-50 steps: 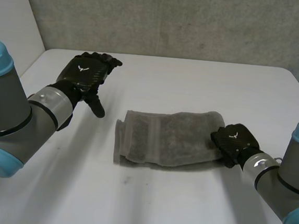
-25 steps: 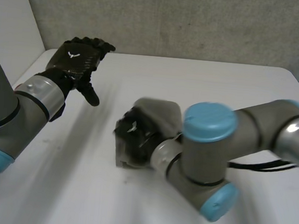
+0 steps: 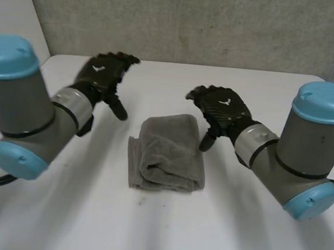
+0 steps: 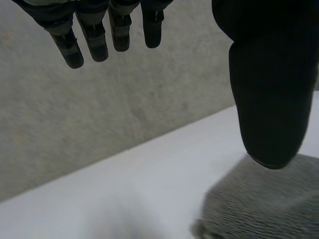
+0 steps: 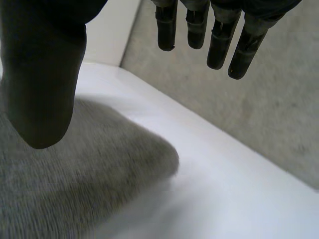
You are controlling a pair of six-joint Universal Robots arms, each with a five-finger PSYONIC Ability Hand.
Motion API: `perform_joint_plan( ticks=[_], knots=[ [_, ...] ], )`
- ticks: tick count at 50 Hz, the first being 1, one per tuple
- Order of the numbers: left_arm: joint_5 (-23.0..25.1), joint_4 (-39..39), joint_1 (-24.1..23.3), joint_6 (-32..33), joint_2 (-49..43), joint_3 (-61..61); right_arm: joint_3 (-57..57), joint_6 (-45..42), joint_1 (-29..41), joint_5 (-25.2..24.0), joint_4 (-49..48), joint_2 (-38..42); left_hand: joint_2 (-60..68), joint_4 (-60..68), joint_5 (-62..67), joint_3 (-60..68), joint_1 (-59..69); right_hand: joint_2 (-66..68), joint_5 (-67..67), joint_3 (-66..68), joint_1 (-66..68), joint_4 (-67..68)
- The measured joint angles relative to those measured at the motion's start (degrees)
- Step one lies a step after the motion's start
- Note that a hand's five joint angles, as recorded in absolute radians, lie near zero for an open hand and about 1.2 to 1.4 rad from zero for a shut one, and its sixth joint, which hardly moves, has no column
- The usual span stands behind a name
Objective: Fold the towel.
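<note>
A grey towel (image 3: pixel 167 152) lies folded into a small thick bundle in the middle of the white table (image 3: pixel 147 222). My left hand (image 3: pixel 104 76) hovers above the table to the towel's far left, fingers straight, holding nothing. My right hand (image 3: pixel 221 106) hangs just off the towel's far right corner, fingers spread and empty. In the left wrist view the towel (image 4: pixel 269 204) lies below the thumb (image 4: pixel 269 89). In the right wrist view the towel (image 5: pixel 79 169) spreads under the thumb (image 5: pixel 42 74), with the fingers (image 5: pixel 219 35) apart above the table.
A grey wall (image 3: pixel 193 22) stands behind the table's far edge. Bare tabletop lies in front of the towel and on both sides. Both forearms reach in over the table's near half.
My right hand carried the towel's right end over to the left, folding it to about half its width, then let go and drew back to the right. The left hand shifted slightly.
</note>
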Motion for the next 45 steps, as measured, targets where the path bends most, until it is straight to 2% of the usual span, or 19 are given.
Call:
perform_joint_plan(
  ticks=[6,11,17,24,30,36,45],
  knots=[
    [-1.1,-0.2,-3.8,-1.3,-7.3,2.7,-2.0,0.8,-0.8,0.1,2.8,4.0,0.1,0.0,0.0,0.0,0.0,0.0,0.0,0.0,0.0,0.0],
    [-3.9,-0.2,-6.2,-1.1,-13.0,3.7,-4.8,1.5,0.1,0.2,3.8,9.0,0.1,0.2,0.0,0.0,0.0,0.0,0.0,0.0,0.0,0.0],
    [-6.2,-0.3,-6.8,-0.8,-16.5,3.8,-7.7,1.4,1.7,1.8,4.0,13.9,0.1,0.2,0.0,0.0,0.0,0.0,0.0,0.0,0.0,0.0],
    [-6.8,-0.5,-6.6,-0.7,-17.4,3.1,-9.7,0.7,2.3,4.2,4.0,16.1,0.1,0.2,0.0,0.0,0.0,0.0,0.0,0.0,-0.1,0.0],
    [-6.6,-1.7,-6.2,-0.8,-14.9,3.0,-10.2,0.5,2.3,4.7,4.2,12.8,0.1,0.2,0.0,0.0,0.0,0.0,0.0,0.0,-0.1,0.0],
    [-6.6,-4.0,-6.1,-0.8,-7.3,3.1,-10.1,0.7,1.9,6.7,5.9,3.5,0.0,0.0,0.0,-0.1,-0.2,0.0,0.0,0.0,-0.1,0.0],
    [-7.9,-10.3,-3.8,-0.9,9.4,5.0,-9.8,0.6,-2.2,16.6,9.1,-12.1,-0.1,-0.1,0.0,-0.1,-0.2,0.0,0.0,0.0,-0.2,0.0]
  ],
)
